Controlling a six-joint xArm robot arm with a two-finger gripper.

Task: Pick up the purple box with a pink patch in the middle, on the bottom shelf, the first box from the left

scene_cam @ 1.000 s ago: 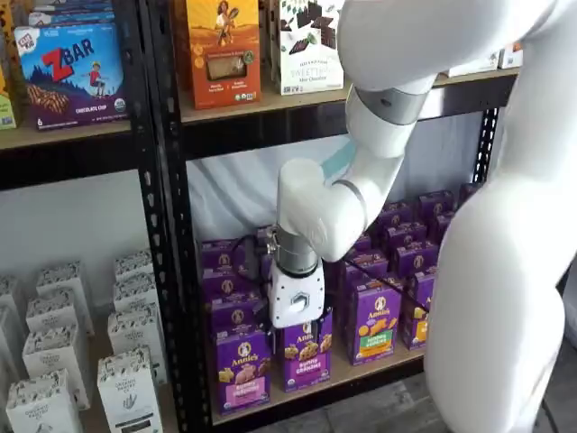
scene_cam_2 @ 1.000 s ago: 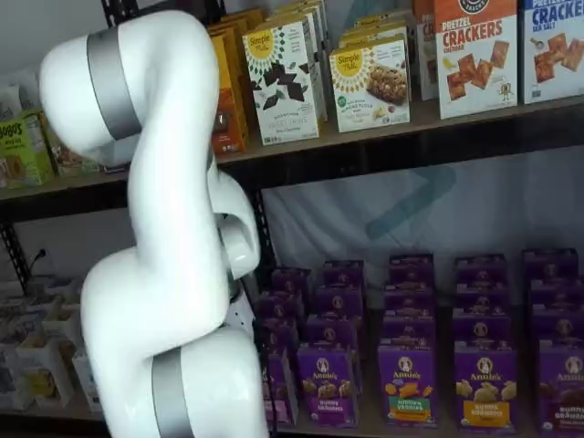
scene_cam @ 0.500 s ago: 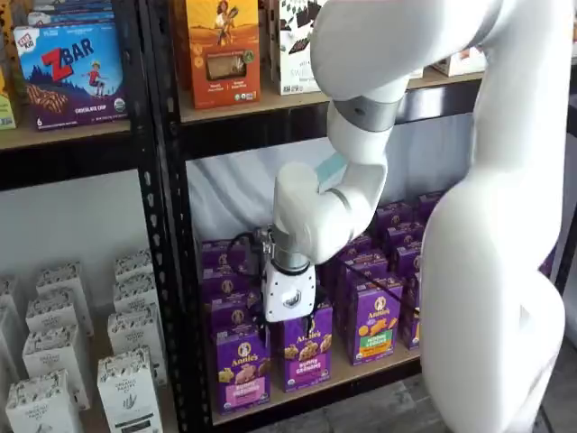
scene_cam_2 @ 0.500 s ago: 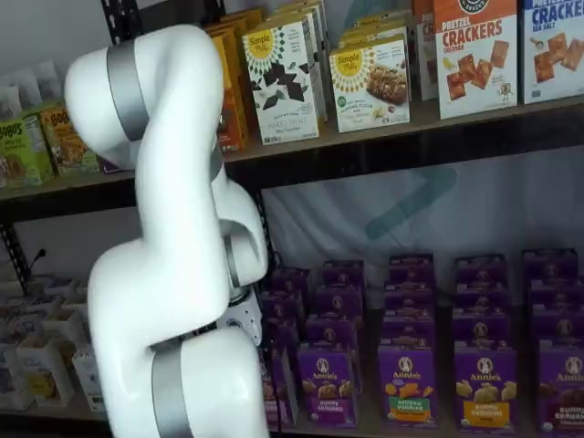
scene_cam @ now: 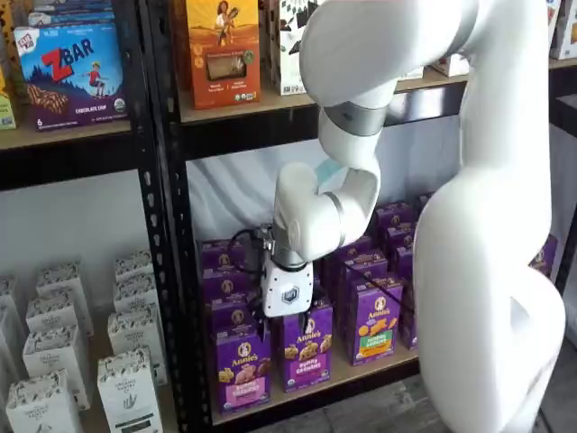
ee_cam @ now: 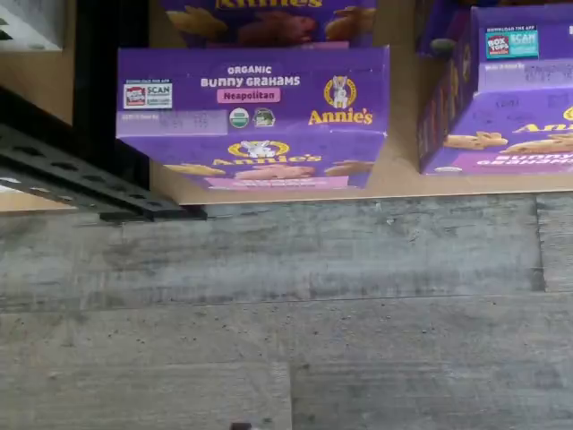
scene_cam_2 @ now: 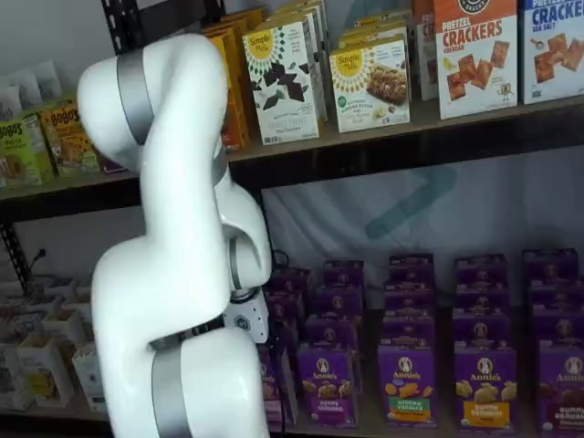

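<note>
We see purple box (scene_cam: 240, 365), upright cardboard, glossy print, pink patch low on front, at left end of bottom shelf (scene_cam: 315, 386), light wooden board with black metal rail; top flap reads "Neapolitan" in wrist view (ee_cam: 252, 98). Similar purple boxes (scene_cam: 305, 350) beside and behind in rows. Grey plank floor (ee_cam: 286, 313) below. Pincer (scene_cam: 279, 327) hangs out in front of box, white body visible, black fingers barely show; we take it as spread apart, holding nothing
</note>
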